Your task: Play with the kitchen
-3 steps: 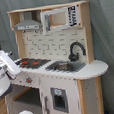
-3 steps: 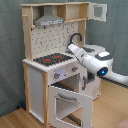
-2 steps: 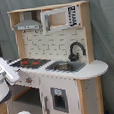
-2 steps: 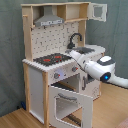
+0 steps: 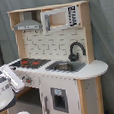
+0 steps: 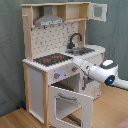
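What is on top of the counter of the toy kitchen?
On the counter sit a black hob with red rings, a sink and a black faucet. The sink's inside is not visible clearly.

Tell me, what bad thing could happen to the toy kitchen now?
The oven door hangs open in the second exterior view, right under the robot arm. If the arm dips, it could bump or bend it. The arm also sits close to the knobs panel, so it might knock the kitchen.
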